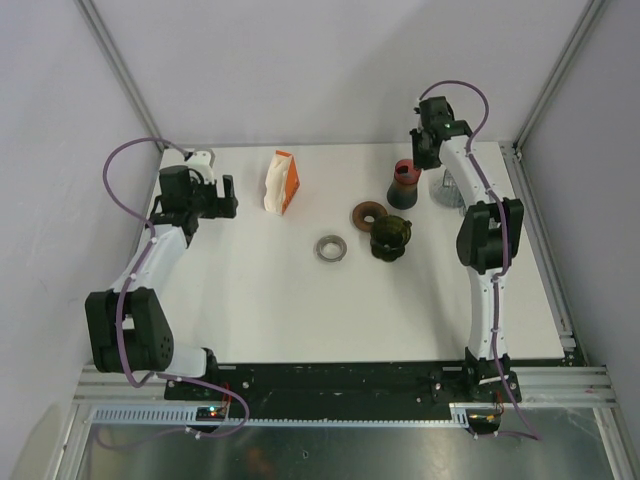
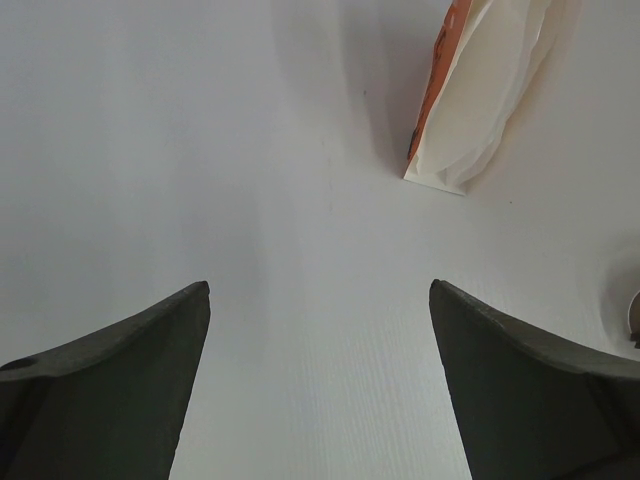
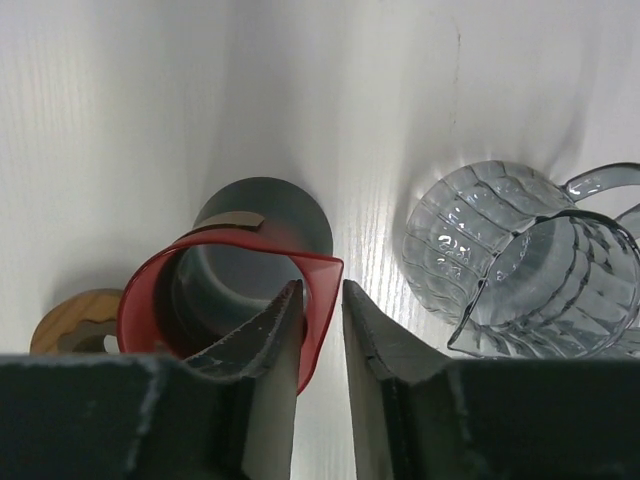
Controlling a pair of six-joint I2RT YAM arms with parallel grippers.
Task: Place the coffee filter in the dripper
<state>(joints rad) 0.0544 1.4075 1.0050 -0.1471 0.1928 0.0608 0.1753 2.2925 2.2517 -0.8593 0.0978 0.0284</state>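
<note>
An orange-and-white pack of coffee filters (image 1: pixel 282 183) lies at the back middle of the table; it also shows in the left wrist view (image 2: pixel 490 90). A carafe with a red spouted top and a grey body stands at the back right. My right gripper (image 3: pixel 322 285) is shut on the red-and-grey carafe's rim (image 3: pixel 135 310), one finger inside and one outside; it also shows in the top view (image 1: pixel 420 150). My left gripper (image 2: pixel 320 288) is open and empty above the bare table, left of the filter pack, as the top view (image 1: pixel 230 197) shows.
A clear ribbed glass vessel (image 3: pixel 500 260) stands right of the red-and-grey carafe, also in the top view (image 1: pixel 447 188). A brown wooden ring (image 1: pixel 367 213), a dark green ribbed cup (image 1: pixel 390 237) and a metal ring (image 1: pixel 331 247) lie mid-table. Frame posts stand at the back corners.
</note>
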